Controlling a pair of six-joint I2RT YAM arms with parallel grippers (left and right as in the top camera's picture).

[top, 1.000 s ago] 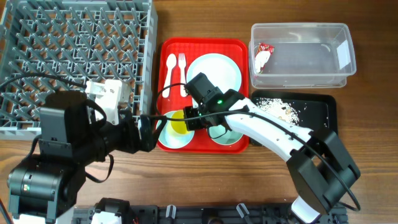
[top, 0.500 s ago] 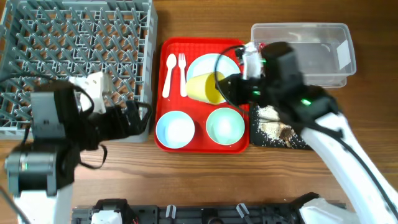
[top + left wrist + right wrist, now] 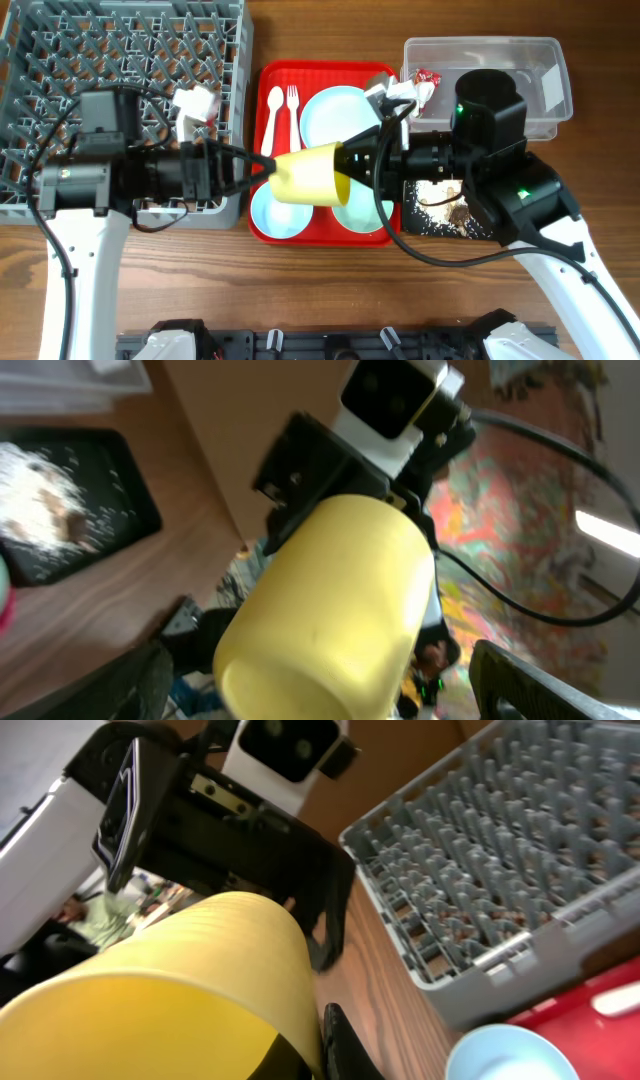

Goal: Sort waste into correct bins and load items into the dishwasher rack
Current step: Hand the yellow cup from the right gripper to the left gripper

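Overhead, the cup (image 3: 308,175) lies across the lower half of the red tray (image 3: 330,68), so you see only part of the saucer (image 3: 274,216) and most of the bowl (image 3: 362,212). The right arm (image 3: 490,130) covers most of the black tray (image 3: 440,212) and the middle of the tub (image 3: 520,50). The wrapper (image 3: 426,80) is partly hidden. The right tool's (image 3: 345,172) fingertips are lost at the cup's mouth. The rack (image 3: 120,60) runs off the top and left edges. In your left wrist view, the left tool's fingers (image 3: 135,680) are cut off at the lower corners, and the background is blurred. In your right wrist view, cup and saucer run off the bottom edge.
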